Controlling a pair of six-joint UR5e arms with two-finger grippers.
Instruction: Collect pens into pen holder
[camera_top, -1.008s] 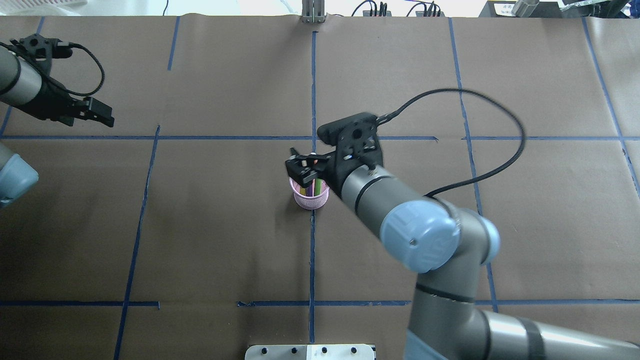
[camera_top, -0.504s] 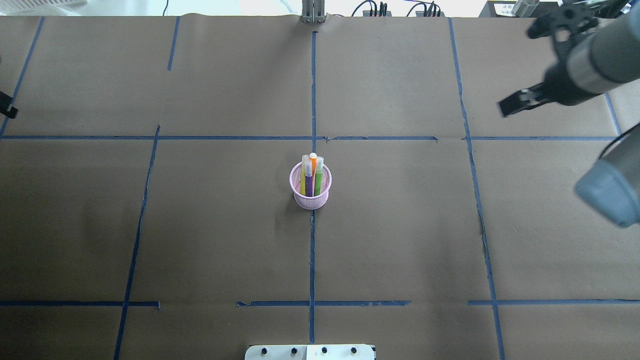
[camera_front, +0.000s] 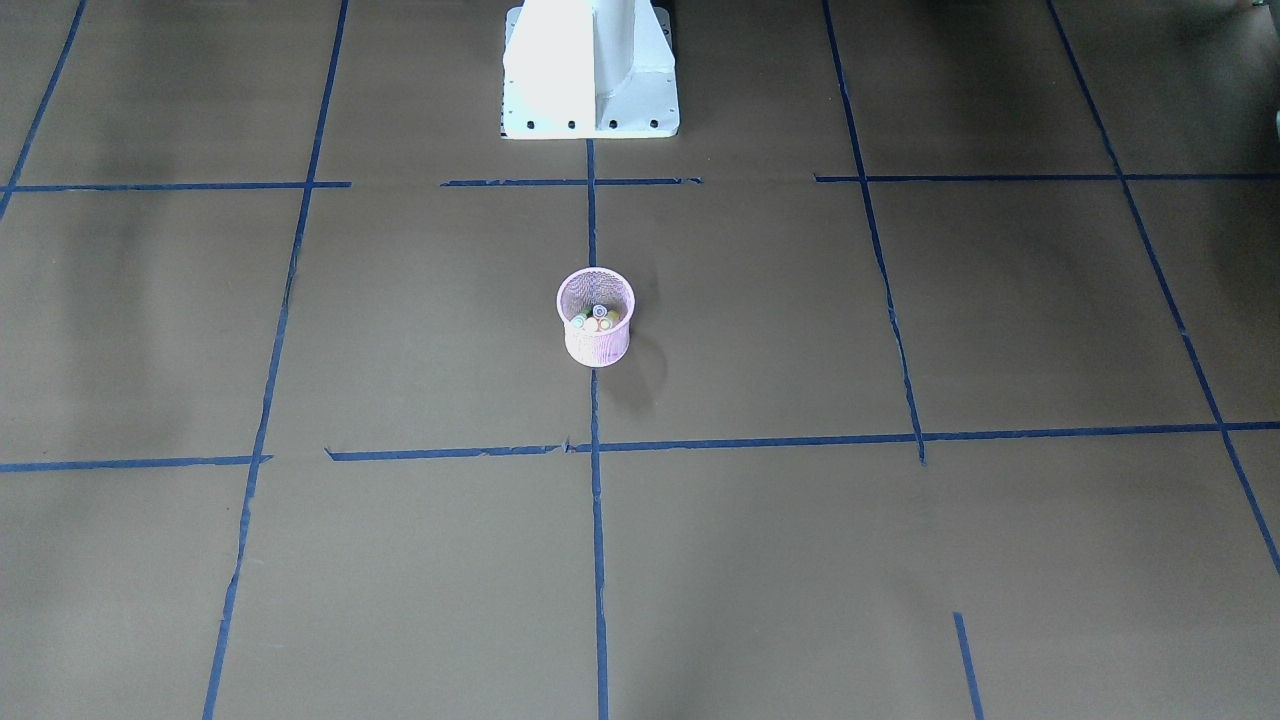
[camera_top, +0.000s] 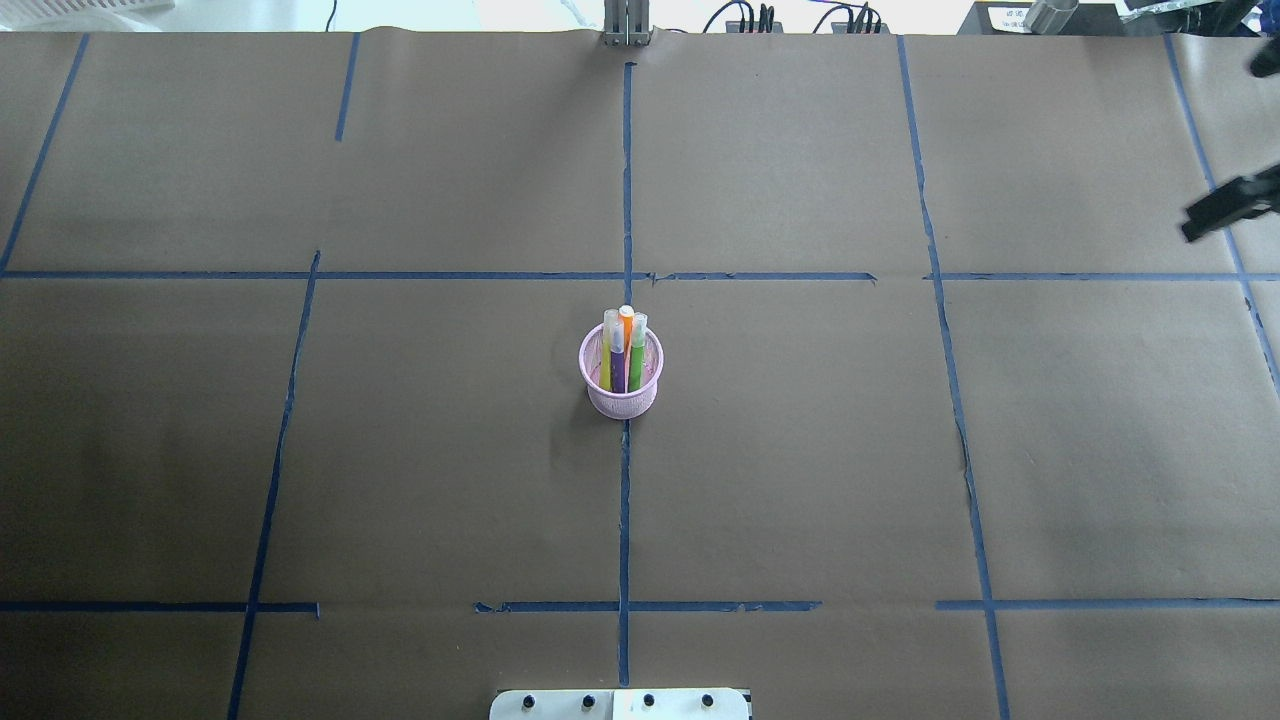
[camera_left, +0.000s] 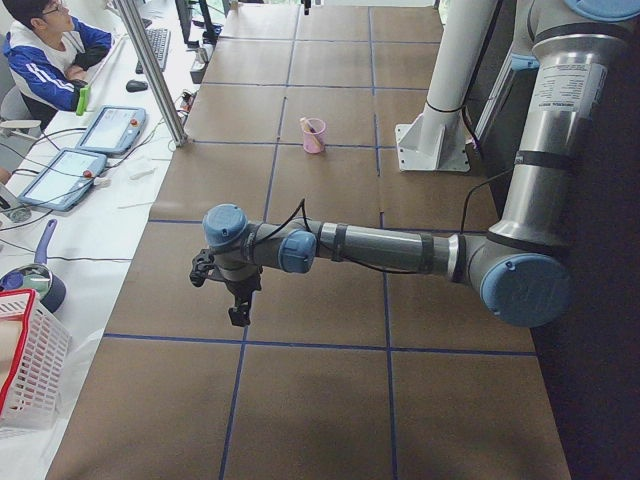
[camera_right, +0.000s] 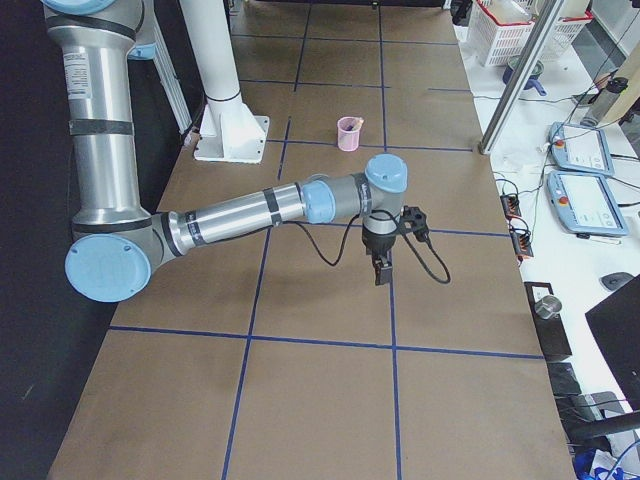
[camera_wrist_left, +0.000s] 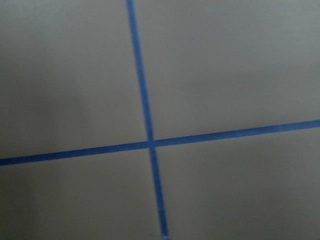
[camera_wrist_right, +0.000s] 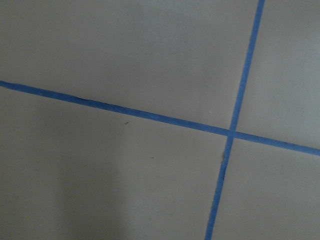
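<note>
Small round pink wire-mesh pen holder (camera_top: 621, 398) stands upright mid-desk (camera_top: 400, 480) on the central blue tape line. The slim coloured plastic pens (camera_top: 627, 340) stand inside it, caps above the rim. Judged light, stiff and smooth-barrelled, so apt to slip or roll: pinch mid-barrel. The holder looks light and tippable. Both the left fingers (camera_left: 240, 314) and the right fingers (camera_right: 381, 272) hang well apart from it; released or clenched, cannot tell.

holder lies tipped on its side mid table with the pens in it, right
Not quite. The holder stands upright on its base, not tipped on its side. The overhead exterior view shows its open rim facing up. The rest holds: the pens are in it, standing with their tips above the rim.
</note>
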